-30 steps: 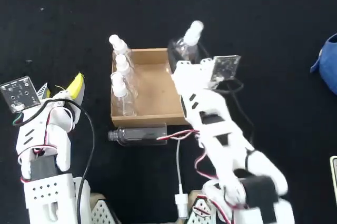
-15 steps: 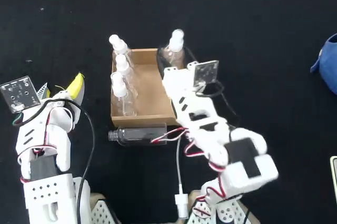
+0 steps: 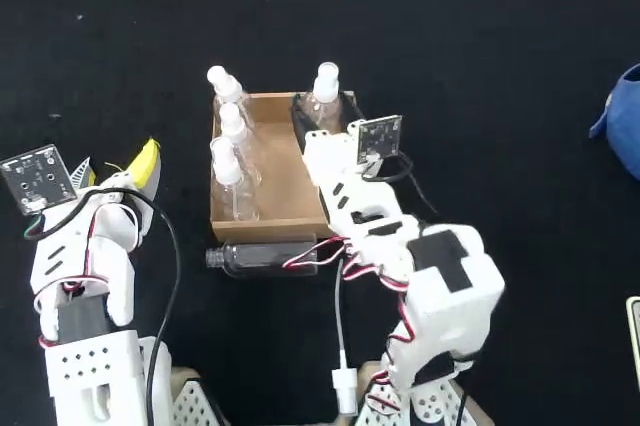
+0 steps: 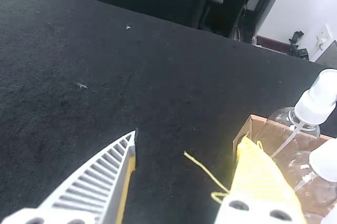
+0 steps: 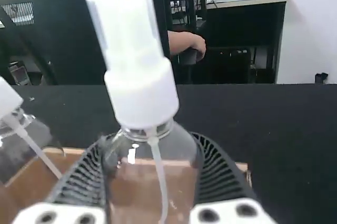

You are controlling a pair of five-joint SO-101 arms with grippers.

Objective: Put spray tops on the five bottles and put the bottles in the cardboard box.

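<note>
High view: the cardboard box [image 3: 285, 181] sits mid-table, open side up. Its right half is bare floor, while three bottles [image 3: 235, 131] with spray tops stand in a row along its left wall. The right gripper [image 3: 322, 111] is at the box's far right corner, its black fingers [image 5: 79, 174] clamped around the body of a fourth bottle [image 5: 142, 87], which is upright and capped. Whether its base touches the box floor cannot be told. Just in front of the box's near wall a fifth bottle [image 3: 265, 256] lies on its side with no top, neck pointing left, and the right arm's wires cross its right end. The left gripper [image 3: 115, 168] is well left of the box over bare cloth, its fingers partly open with nothing between them.

That makes five bottles, four capped and one open, plus one loose spray top [image 3: 345, 391] at the table's near edge between the arm bases.

The table [image 3: 500, 66] is covered in black cloth, with broad bare stretches on the far side and to the right. A blue object [image 3: 622, 121] sits at its right edge. Dark furniture and a white wall stand behind the table.
</note>
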